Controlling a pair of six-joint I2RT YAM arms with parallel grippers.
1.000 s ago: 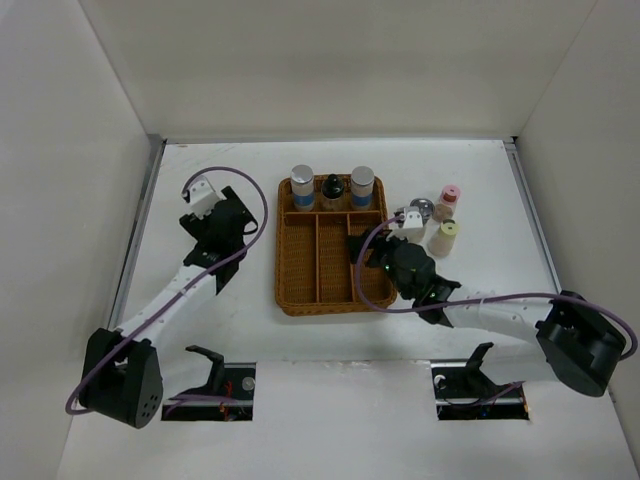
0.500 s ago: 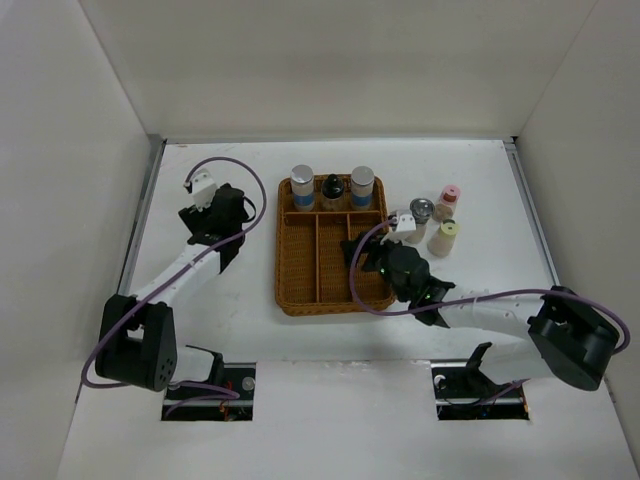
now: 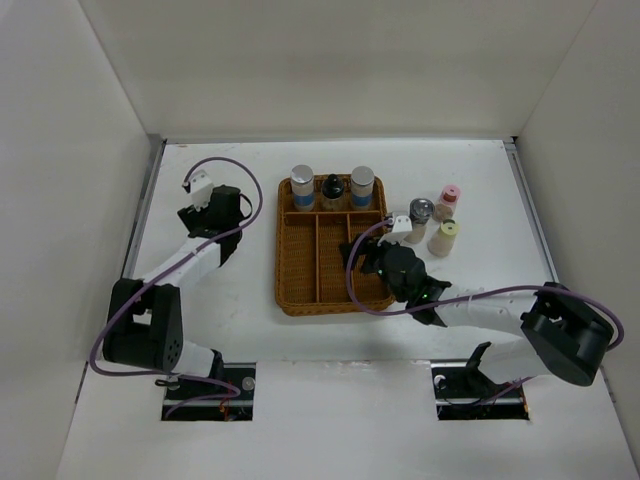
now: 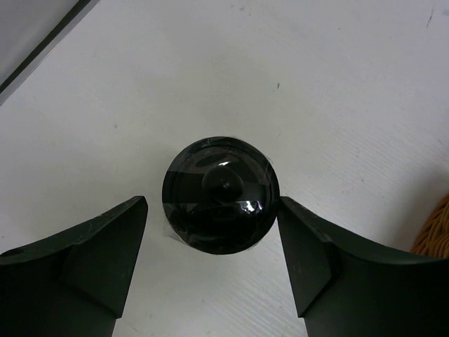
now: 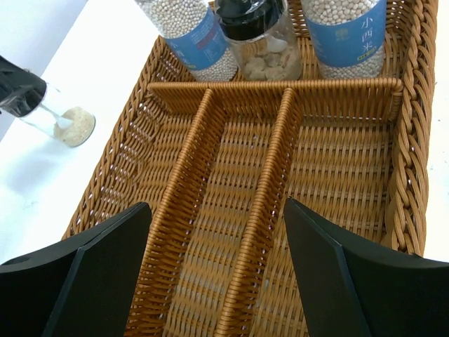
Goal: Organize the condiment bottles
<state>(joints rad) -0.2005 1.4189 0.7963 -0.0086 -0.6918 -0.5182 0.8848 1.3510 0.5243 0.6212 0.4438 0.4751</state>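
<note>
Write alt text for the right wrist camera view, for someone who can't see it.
A wicker tray fills the view, with a black-capped bottle between two blue-labelled bottles in its far section. The open right gripper frames the bottom, and a clear bottle stands on the table outside the tray's left side.

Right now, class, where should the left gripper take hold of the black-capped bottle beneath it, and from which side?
Probably best to grip the black-capped bottle by its round cap, from straight above: it stands upright, and the open left gripper has a finger either side.
</note>
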